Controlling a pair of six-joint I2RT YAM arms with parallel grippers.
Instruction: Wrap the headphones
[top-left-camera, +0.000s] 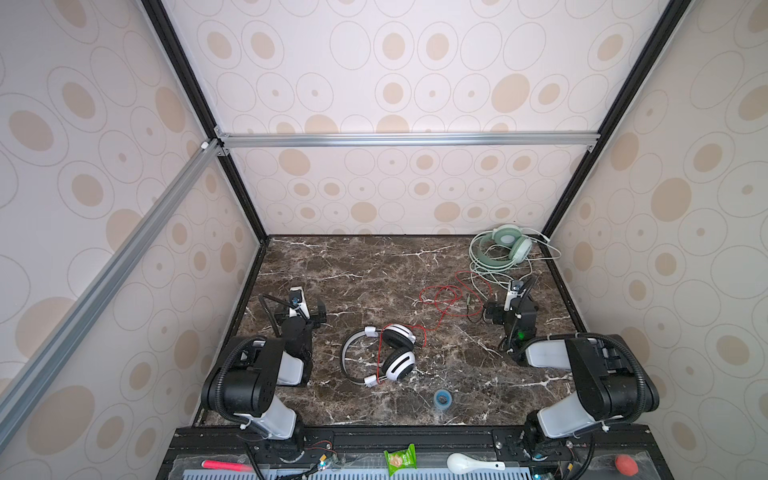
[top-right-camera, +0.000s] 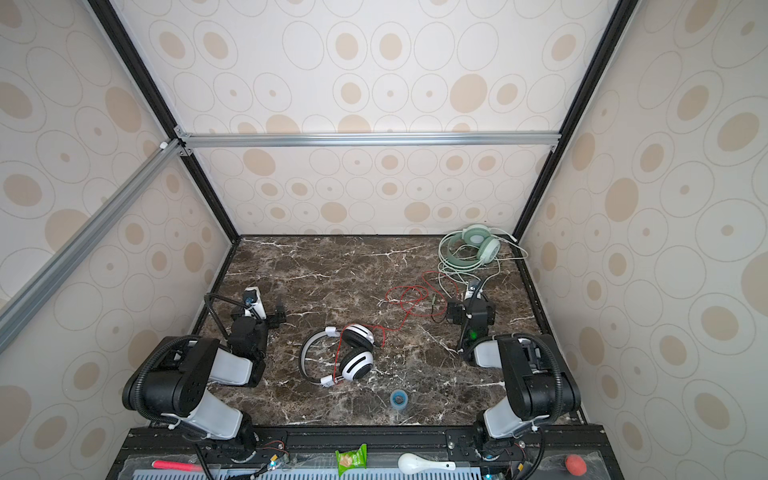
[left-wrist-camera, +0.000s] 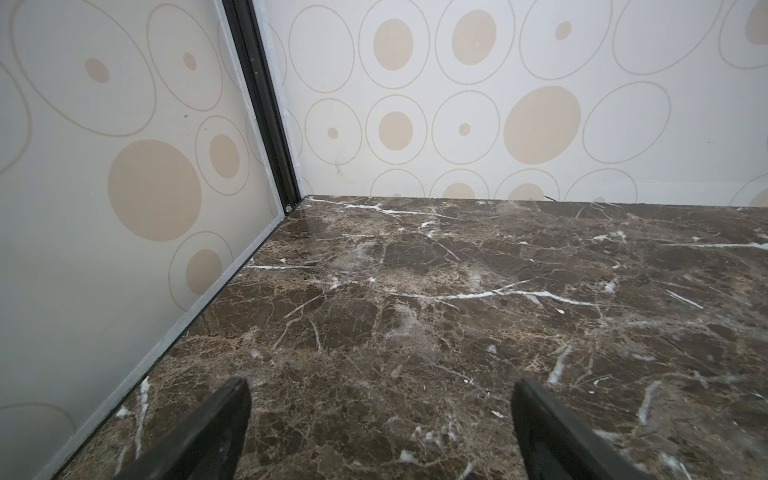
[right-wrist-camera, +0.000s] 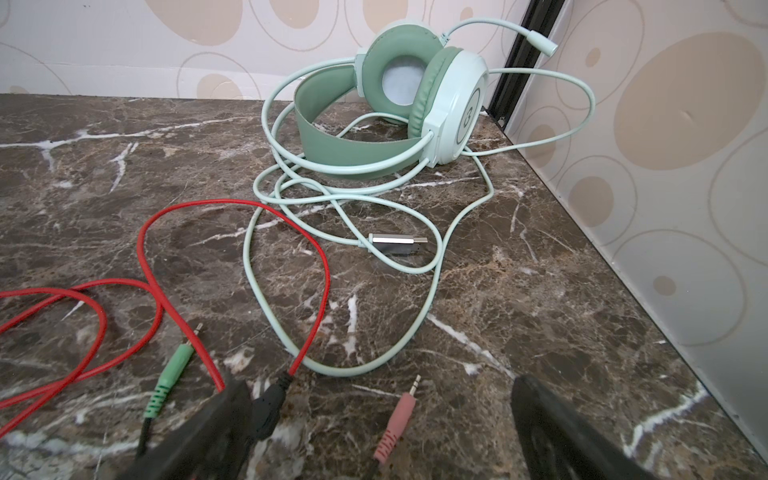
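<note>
On the marble table (top-left-camera: 353, 266) lie two sets: white headphones (top-left-camera: 399, 363) flat mid-table, headband bowed left, cups right, red cord (right-wrist-camera: 232, 203) trailing rightward; mint headphones (top-left-camera: 521, 249) in the far right corner, the cup's mark unreadable. Left gripper (left-wrist-camera: 380, 386) gapes wide, empty, over bare table; right gripper (right-wrist-camera: 380, 386) likewise, near one pink plug (right-wrist-camera: 395, 419).

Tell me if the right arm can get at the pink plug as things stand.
Probably yes. The right gripper is open, and the pink plug lies on bare table between its fingers, with nothing on top. The red cord runs off to one side.
</note>
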